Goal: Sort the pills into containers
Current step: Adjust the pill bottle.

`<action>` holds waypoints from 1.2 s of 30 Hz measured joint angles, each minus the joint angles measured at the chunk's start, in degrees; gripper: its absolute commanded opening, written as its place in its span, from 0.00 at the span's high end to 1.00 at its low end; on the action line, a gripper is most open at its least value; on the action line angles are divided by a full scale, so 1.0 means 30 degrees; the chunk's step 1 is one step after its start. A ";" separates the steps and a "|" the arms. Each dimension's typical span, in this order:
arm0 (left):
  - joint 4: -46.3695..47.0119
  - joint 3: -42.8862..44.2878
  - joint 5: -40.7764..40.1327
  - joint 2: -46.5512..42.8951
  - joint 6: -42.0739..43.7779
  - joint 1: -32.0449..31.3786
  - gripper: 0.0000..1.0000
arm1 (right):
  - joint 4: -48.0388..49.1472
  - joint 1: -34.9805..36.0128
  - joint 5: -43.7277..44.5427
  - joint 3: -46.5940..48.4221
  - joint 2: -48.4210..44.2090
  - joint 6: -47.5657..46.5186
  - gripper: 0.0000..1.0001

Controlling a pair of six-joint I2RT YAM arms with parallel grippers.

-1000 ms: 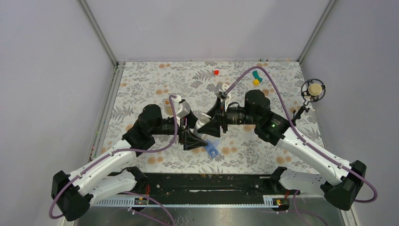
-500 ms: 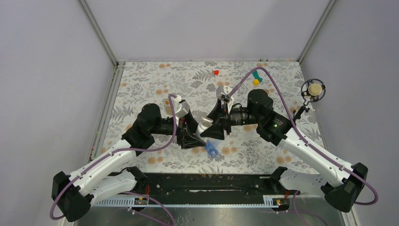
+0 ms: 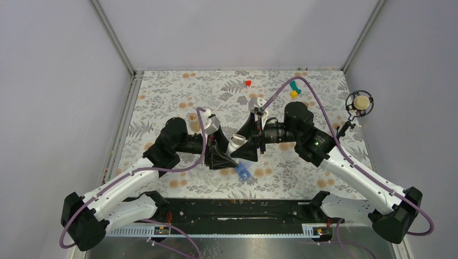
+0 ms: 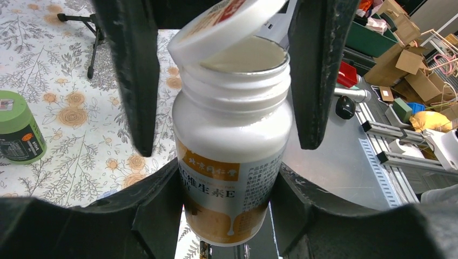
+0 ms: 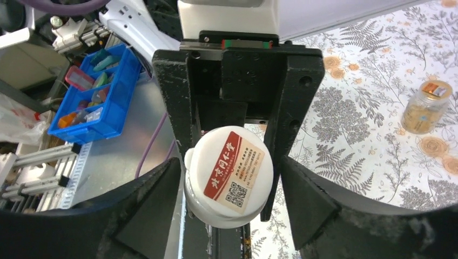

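White plastic bottle (image 4: 232,135) is pinched by the left gripper (image 4: 224,178), apparently to steady it while the right gripper (image 5: 229,167) brackets the tilted lid (image 4: 227,24); whether it squeezes is unclear. Blue pill box (image 3: 243,170) lies just beneath both.

The bottle (image 4: 232,140) is smooth, glossy white plastic with a printed paper label (image 4: 216,189). Its lid (image 4: 221,27), over the bottle's mouth, is the same plastic. The 2 fingers (image 4: 135,81) of the right gripper (image 4: 227,147) flanking the bottle are matt black plastic, faintly grainy. Below the bottle, the cloth (image 4: 59,59) is matt and flower-printed. Near the bottle, the pill box (image 3: 243,170) is translucent blue plastic.
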 measured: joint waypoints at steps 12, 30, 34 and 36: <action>0.0080 -0.0590 -0.1035 -0.0619 0.0882 0.0153 1.00 | 0.0437 -0.0226 0.4466 -0.0080 -0.1042 0.1552 0.18; 0.0146 -0.0962 -0.1326 -0.1370 0.1792 0.0153 1.00 | 0.0561 -0.1180 0.8284 -0.0284 -0.1690 0.4182 0.30; 0.0306 -0.1180 -0.1712 -0.1559 0.1843 0.0153 1.00 | 0.0342 -0.1188 0.8102 -0.0284 -0.0925 0.4335 0.35; 0.0313 -0.1290 -0.1945 -0.1603 0.1865 0.0153 1.00 | 0.0117 -0.1188 0.7985 -0.0284 -0.0721 0.4379 0.37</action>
